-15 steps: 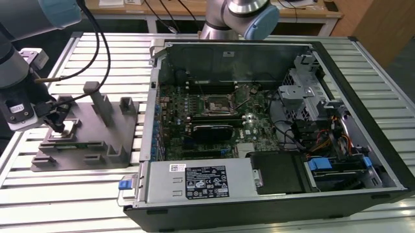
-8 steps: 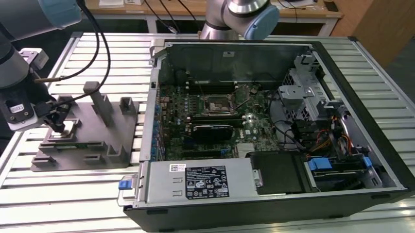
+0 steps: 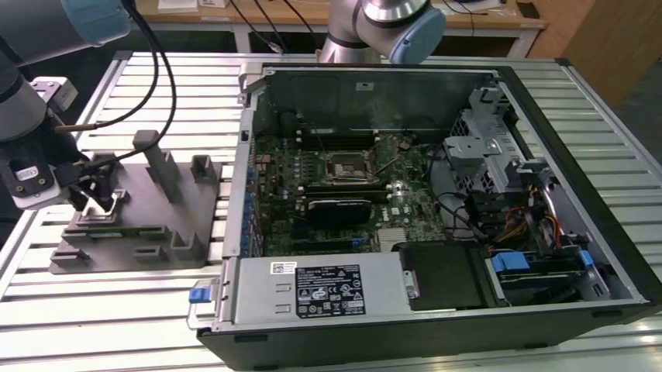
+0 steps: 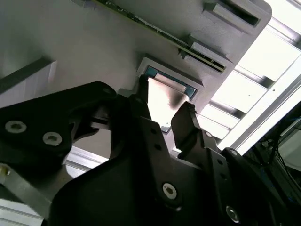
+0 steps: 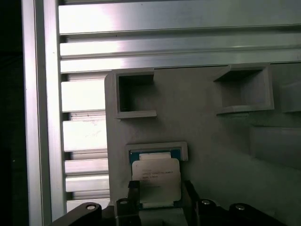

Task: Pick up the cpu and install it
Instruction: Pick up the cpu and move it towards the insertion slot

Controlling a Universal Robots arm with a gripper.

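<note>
The cpu [image 5: 156,176], a small square chip with a pale silver top on a green base, lies in a shallow pocket of the grey fixture [image 5: 202,127]. My gripper [image 5: 160,192] is down over it, one black finger against each of two opposite edges. In the second wrist view the fingers [image 4: 187,117] flank the bright cpu [image 4: 165,92], which still rests in the pocket. In the exterior view the gripper [image 3: 101,203] stands at the near left end of the fixture [image 3: 155,232]. The silver-framed motherboard socket [image 3: 343,164] lies inside the open computer case.
The open computer case [image 3: 517,85] fills the exterior view's right, with drive bays and cables inside. Upright grey posts [image 3: 160,163] rise from the fixture close to my gripper. A green board strip [image 3: 116,230] sits in a fixture slot. A second arm's base [image 3: 388,23] stands behind the case.
</note>
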